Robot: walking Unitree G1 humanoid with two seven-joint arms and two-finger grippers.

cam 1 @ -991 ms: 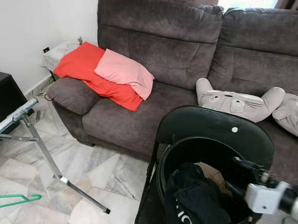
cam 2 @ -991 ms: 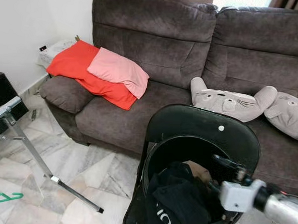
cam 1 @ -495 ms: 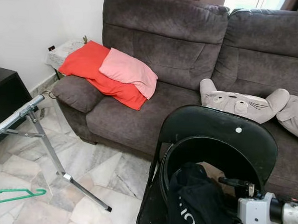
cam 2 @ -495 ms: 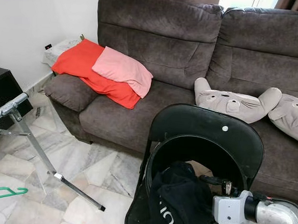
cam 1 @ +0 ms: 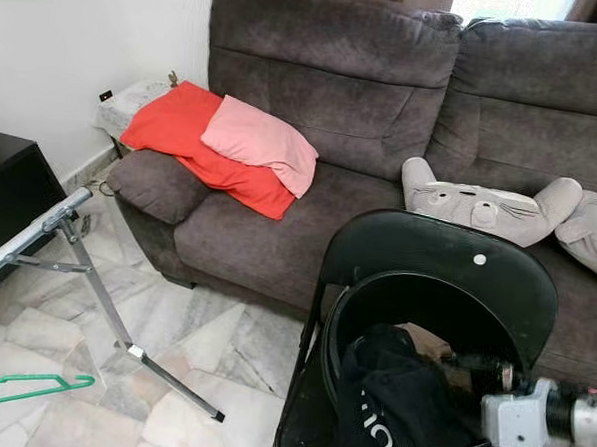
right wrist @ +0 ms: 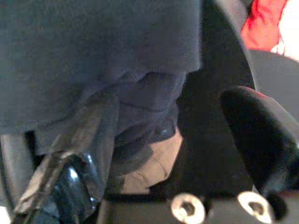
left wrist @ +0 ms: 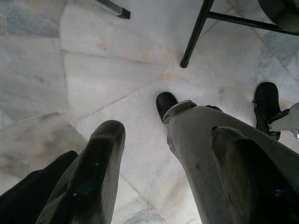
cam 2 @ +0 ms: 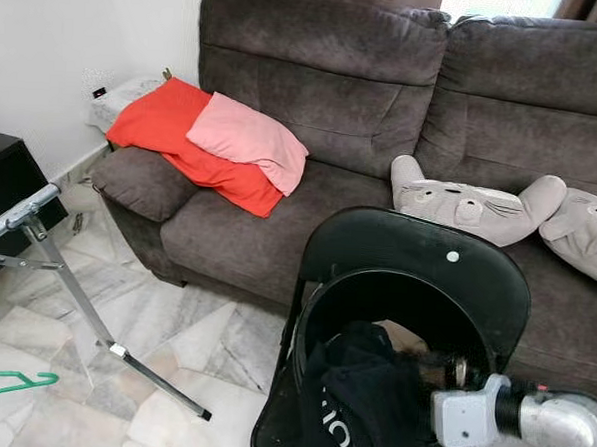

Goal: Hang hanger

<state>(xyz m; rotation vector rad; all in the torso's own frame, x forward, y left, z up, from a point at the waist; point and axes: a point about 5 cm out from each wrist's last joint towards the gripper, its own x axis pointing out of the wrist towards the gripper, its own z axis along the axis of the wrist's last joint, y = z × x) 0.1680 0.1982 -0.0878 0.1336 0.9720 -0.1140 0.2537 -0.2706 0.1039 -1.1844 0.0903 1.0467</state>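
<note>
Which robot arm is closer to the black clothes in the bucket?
The right. The right gripper reaches into the black bucket, jaws open right beside the black clothes. The left gripper hangs low over the marble floor.

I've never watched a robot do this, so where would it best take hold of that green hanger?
Probably the long straight bar of the green hanger, taken from above. It is up off the marble floor, at about the height of the drying rack's top bar, so a thin bar across open fingers seems easier than the small hook end. The right gripper is at the black garment.
</note>
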